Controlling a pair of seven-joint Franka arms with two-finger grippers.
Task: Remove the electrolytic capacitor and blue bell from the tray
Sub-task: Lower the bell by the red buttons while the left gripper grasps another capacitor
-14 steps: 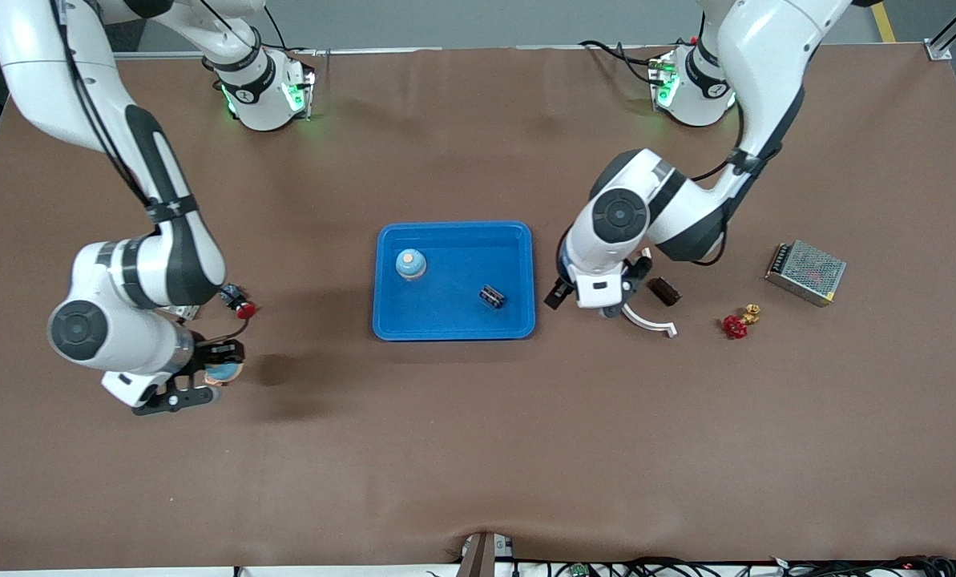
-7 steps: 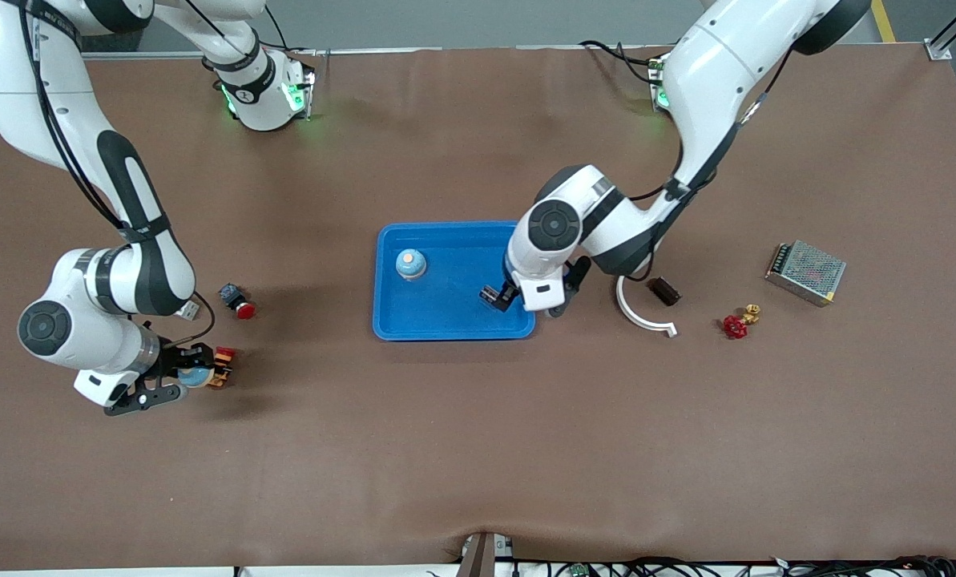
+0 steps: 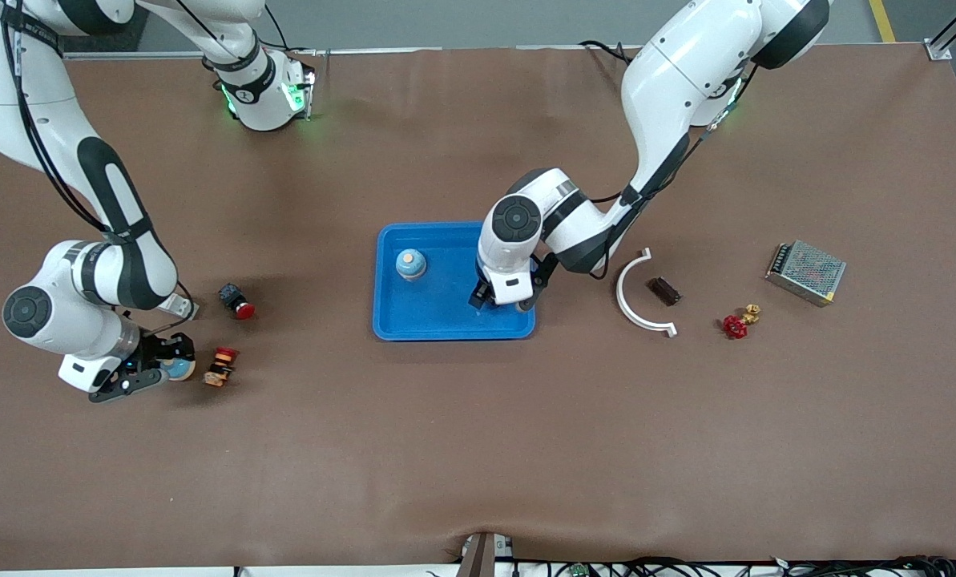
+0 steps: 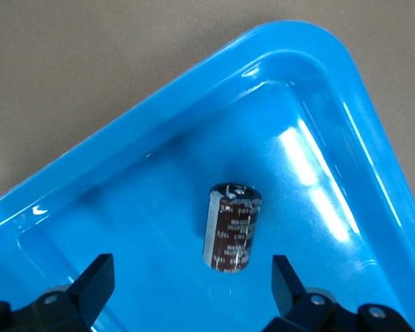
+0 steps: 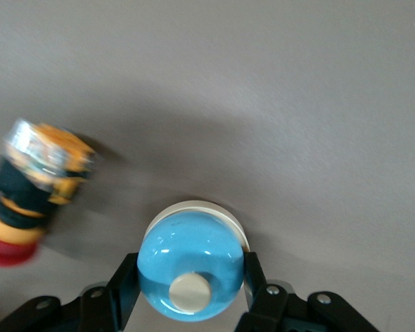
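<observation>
Left gripper (image 4: 187, 290): fingers wide apart, low over the blue tray's (image 3: 445, 328) corner nearest the front camera toward the left arm's end.
Capacitor (image 4: 232, 227): a dark brown cylinder lying on its side on the tray floor, between the left gripper's spread fingers (image 4: 97, 280) and touching neither; in the front view the arm's wrist hides it.
Right gripper (image 3: 161, 370): clamped on a blue bell (image 5: 190, 270), just above the counter (image 3: 478, 449) toward the right arm's end, well apart from the tray.
Held bell: blue dome with a pale button on top and a white base rim, squeezed between the two black fingers (image 5: 124, 283).
Second bell (image 3: 410, 264): upright in the tray, in the part farther from the front camera and toward the right arm's end.
Beside the right gripper: an orange and red push-button (image 3: 221, 365) on the counter, just beside the held bell; a black and red button (image 3: 237, 301) lies farther from the front camera.
Left arm's end of the counter: a white curved strip (image 3: 634, 300), a small dark block (image 3: 663, 290), a red valve handle (image 3: 736, 324), a metal mesh box (image 3: 806, 272).
</observation>
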